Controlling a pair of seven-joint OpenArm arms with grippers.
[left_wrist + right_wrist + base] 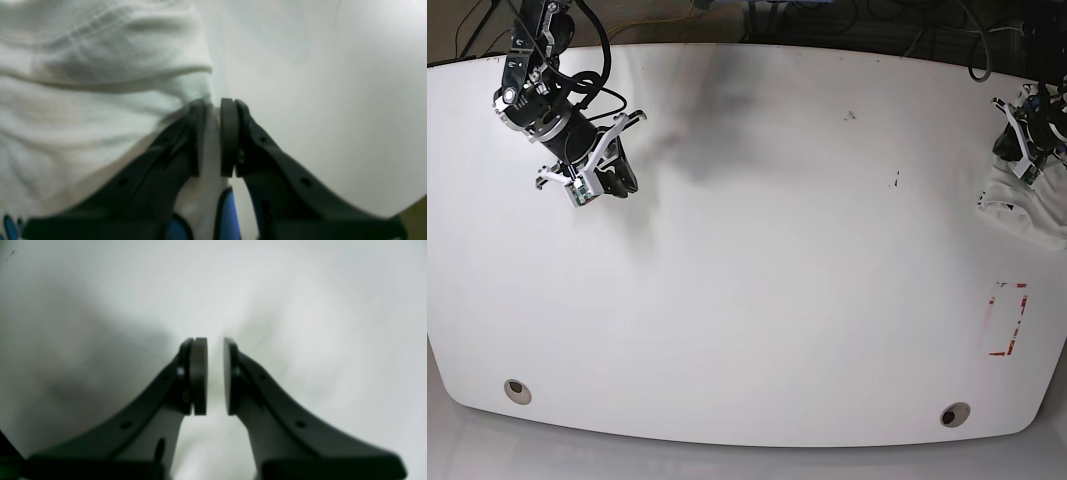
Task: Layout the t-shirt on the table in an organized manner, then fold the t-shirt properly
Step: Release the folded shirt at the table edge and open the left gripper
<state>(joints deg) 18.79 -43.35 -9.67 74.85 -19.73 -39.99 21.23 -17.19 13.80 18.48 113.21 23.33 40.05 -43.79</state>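
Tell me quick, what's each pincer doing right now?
Left pincer: shut on nothing, just over the white t-shirt.
Right pincer: holding nothing, narrow gap, above the table.

Robotics lab bench

A glossy white table [747, 250] with grommet holes [517, 391], a red dashed rectangle mark [1007, 320] and loose cables [847, 25] (bundled along the far edge) carries two mounted black arms.

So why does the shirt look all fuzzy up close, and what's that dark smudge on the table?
Left wrist view: the t-shirt sits too near the lens, so it blurs; the left gripper over it is sharper. Right wrist view: the empty right gripper looks sharp over a hazy table. Base view: the smudge is a soft shadow, likely the arm's.
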